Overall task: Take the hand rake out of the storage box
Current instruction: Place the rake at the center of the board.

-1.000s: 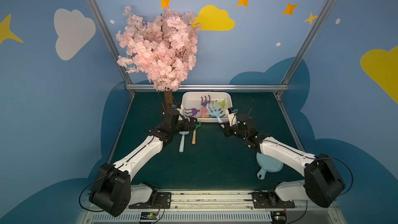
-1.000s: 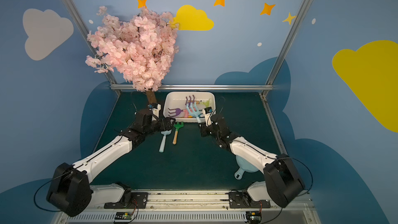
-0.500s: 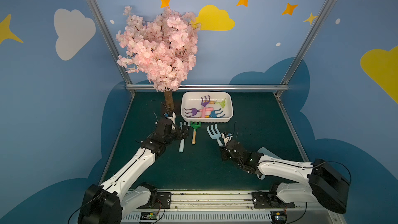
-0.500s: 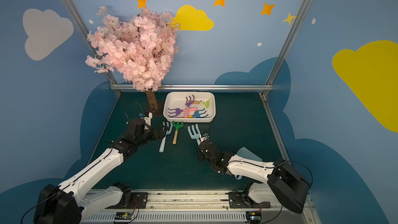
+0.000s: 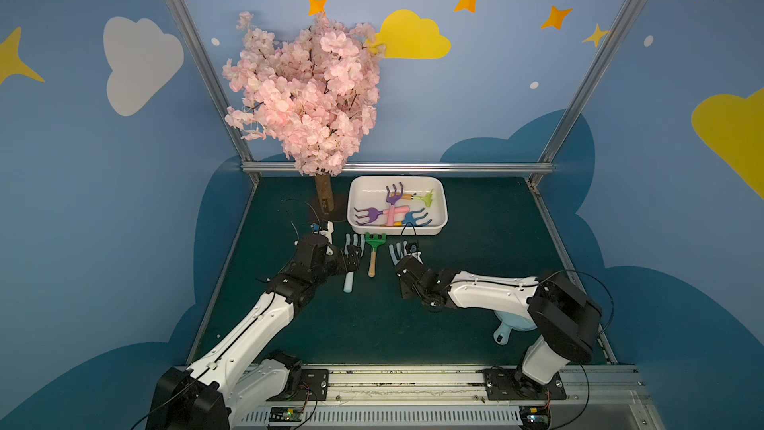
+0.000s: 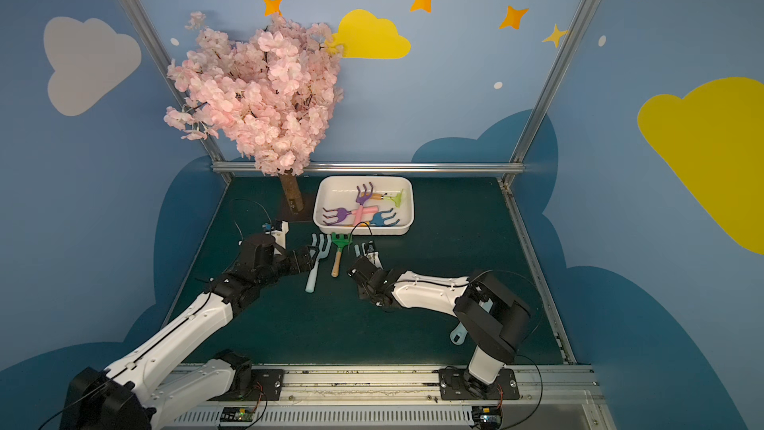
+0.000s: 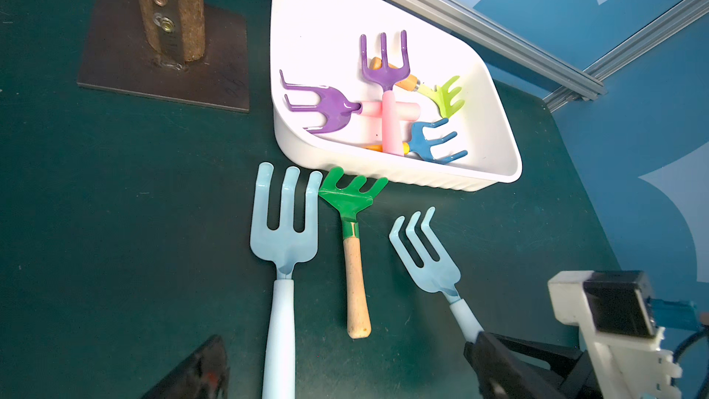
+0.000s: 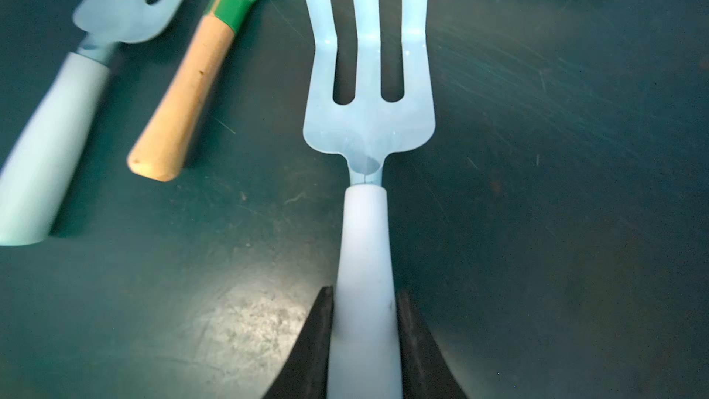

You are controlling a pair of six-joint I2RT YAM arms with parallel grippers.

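Where right gripper (image 8: 364,295) pinches smooth handle (image 8: 364,239), pale-blue rake (image 8: 368,117): three bent tines.

Both arms were stretched forward from their bases at the near edge of the desk (image 5: 475,283) and were angled inward toward each other. The left arm (image 5: 264,320) was raised in a slope to a black wrist, and the left pincer (image 5: 354,257) was spread wide open; both of its fingers (image 7: 199,370) were seen in the left wrist view. The right arm (image 5: 488,287) was laid low and nearly level. The right pincer (image 8: 364,301) was closed on the handle of the pale blue hand rake (image 8: 368,109), which was pinched from both sides.
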